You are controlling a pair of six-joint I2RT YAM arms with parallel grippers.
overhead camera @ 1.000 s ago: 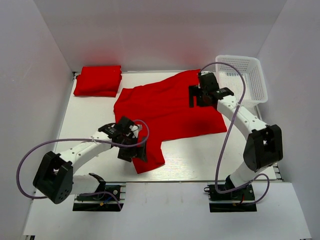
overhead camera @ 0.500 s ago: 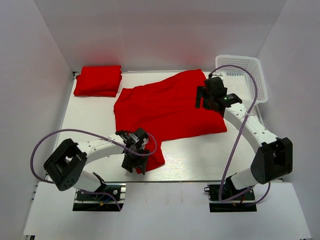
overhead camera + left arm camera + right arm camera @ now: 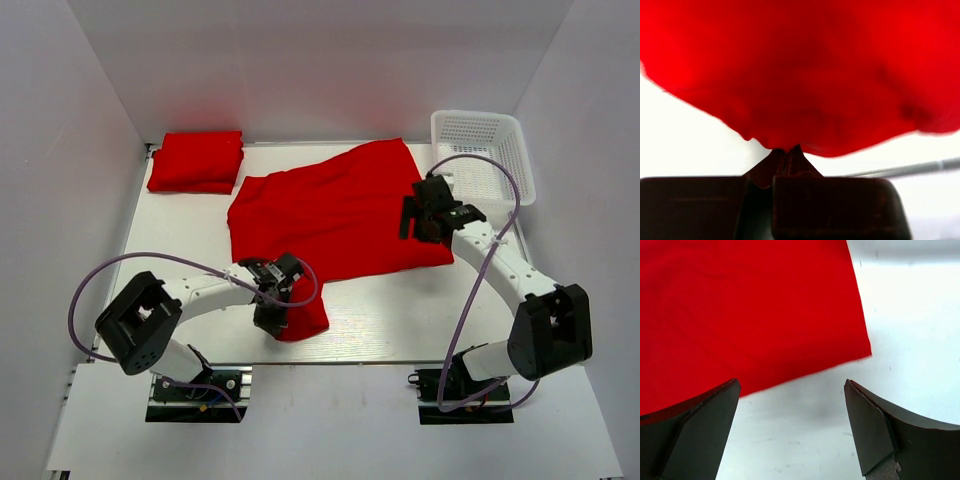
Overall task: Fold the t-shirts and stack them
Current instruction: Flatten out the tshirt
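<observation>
A bright red t-shirt [image 3: 330,210] lies spread and rumpled across the middle of the white table. Its near flap [image 3: 305,318] is bunched at my left gripper [image 3: 280,318], which is shut on the cloth edge. In the left wrist view the jaws [image 3: 786,151] meet tight on the hem of the red cloth [image 3: 800,75]. A second t-shirt [image 3: 196,161] sits folded at the back left. My right gripper [image 3: 412,222] hangs open over the spread shirt's right side. In the right wrist view its fingers [image 3: 791,385] straddle bare table just short of the shirt's edge [image 3: 750,310].
A white mesh basket [image 3: 482,150] stands at the back right, just beyond the right arm. White walls enclose the table [image 3: 420,310] on three sides. The arms' cables loop over the near part of the table.
My left gripper came down on the shirt's near flap and shut on it, bunching the cloth. My right gripper moved nearer along the shirt's right edge and stayed open.
</observation>
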